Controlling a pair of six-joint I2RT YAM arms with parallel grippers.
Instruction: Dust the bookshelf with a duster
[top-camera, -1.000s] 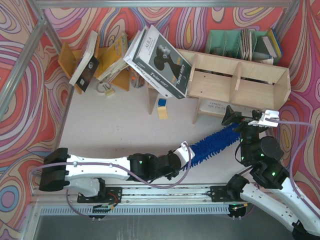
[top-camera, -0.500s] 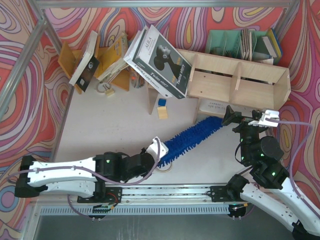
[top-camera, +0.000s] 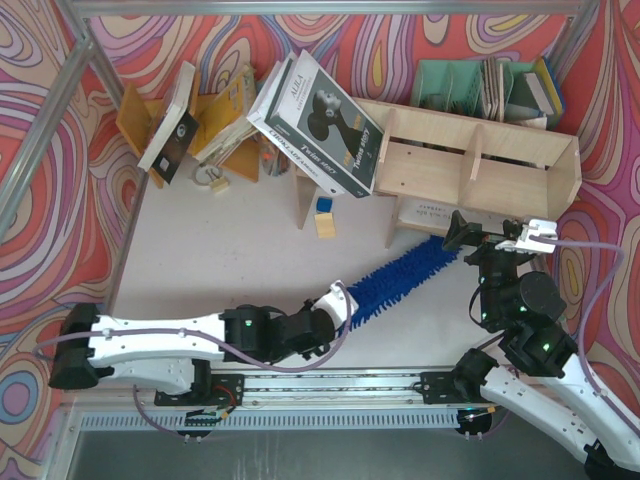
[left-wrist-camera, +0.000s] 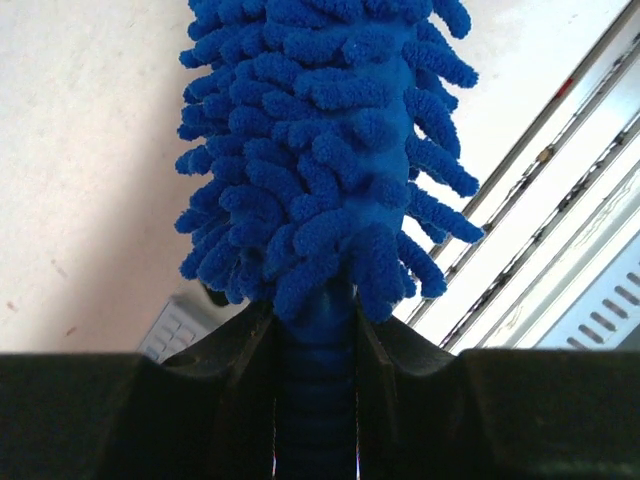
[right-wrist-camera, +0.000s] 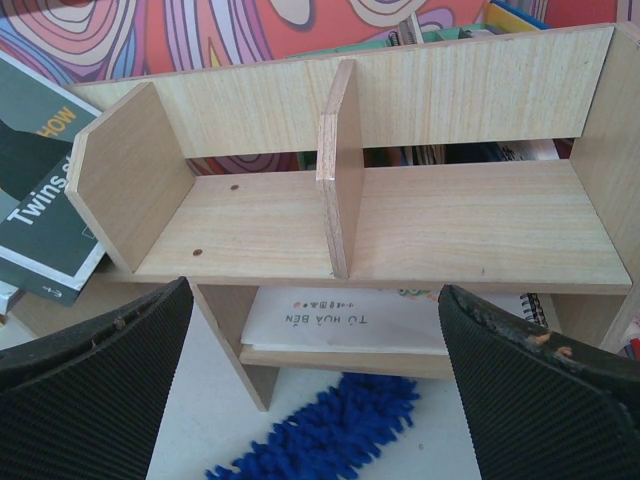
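Note:
The blue fluffy duster (top-camera: 405, 275) lies slantwise low over the table, its tip close to the front of the bookshelf's lower tier. My left gripper (top-camera: 335, 305) is shut on its dark blue handle; in the left wrist view the ribbed handle sits squeezed between both fingers (left-wrist-camera: 245, 350), with the duster (left-wrist-camera: 320, 150) stretching away from the left gripper (left-wrist-camera: 315, 335). The pale plywood bookshelf (top-camera: 480, 165) stands at the back right. My right gripper (top-camera: 495, 238) hovers open just in front of it, facing the bookshelf (right-wrist-camera: 400, 220), with the duster's tip (right-wrist-camera: 330, 435) below the right gripper (right-wrist-camera: 315, 370).
Large books (top-camera: 320, 125) lean against the shelf's left end. A green file organizer (top-camera: 470, 88) stands behind it and an orange-yellow rack (top-camera: 215, 120) at the back left. A white booklet (right-wrist-camera: 360, 320) lies on the lower tier. A small yellow and blue block (top-camera: 324, 218) sits by a leg.
The left arm drew the duster back to the left, then pushed it right again toward the shelf's lower tier. The right arm has stayed still and open.

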